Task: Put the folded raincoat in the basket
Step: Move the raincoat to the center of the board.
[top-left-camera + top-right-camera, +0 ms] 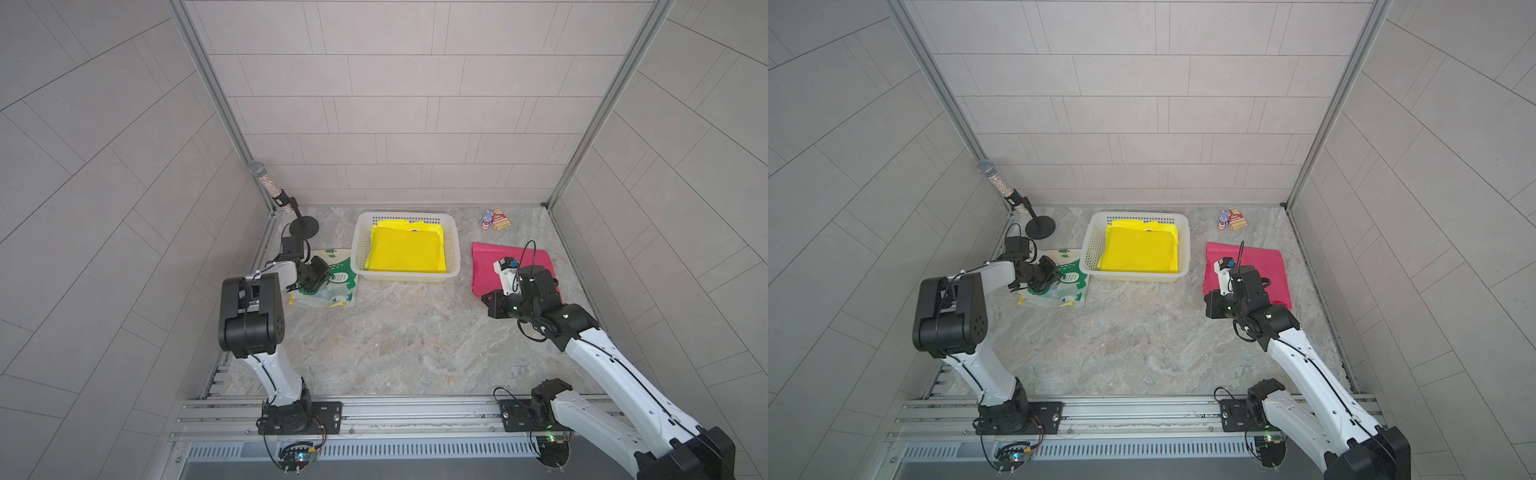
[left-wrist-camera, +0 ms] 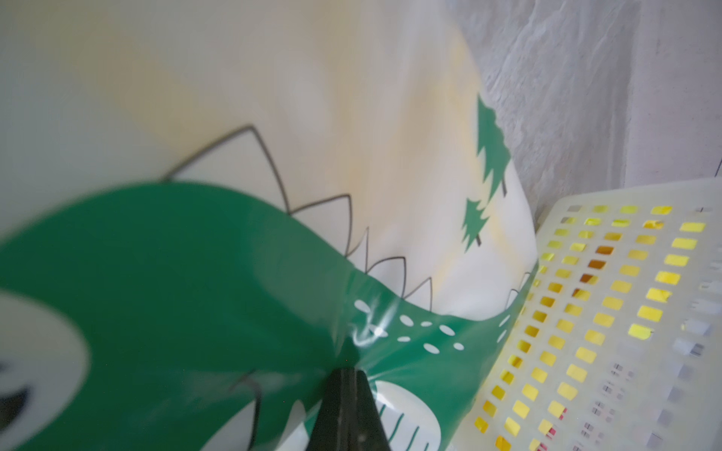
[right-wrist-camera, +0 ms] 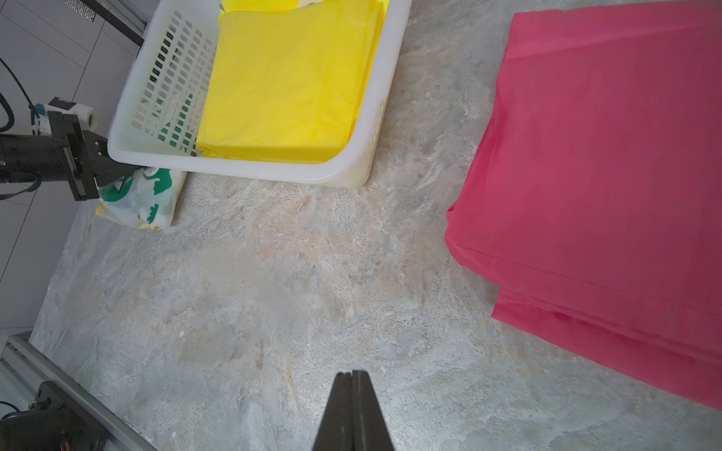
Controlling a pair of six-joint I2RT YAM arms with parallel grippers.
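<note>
The white perforated basket (image 1: 405, 277) (image 1: 1133, 277) stands at the back middle of the table with a folded yellow raincoat (image 1: 405, 251) (image 3: 281, 86) lying inside it. Left of it, touching its wall, lies a folded green-and-white dinosaur-print raincoat (image 1: 338, 289) (image 2: 195, 273). My left gripper (image 1: 326, 277) (image 2: 347, 371) is shut on its green plastic, which puckers at the fingertips. A folded red raincoat (image 1: 536, 255) (image 3: 605, 175) lies to the right of the basket. My right gripper (image 1: 489, 305) (image 3: 352, 373) is shut and holds nothing, above bare table beside the red raincoat's near left corner.
A glittery microphone on a black stand (image 1: 266, 183) occupies the back left corner. A small toy and a box (image 1: 496, 219) sit at the back right. Tiled walls close three sides. A metal rail (image 1: 415, 409) runs along the front edge.
</note>
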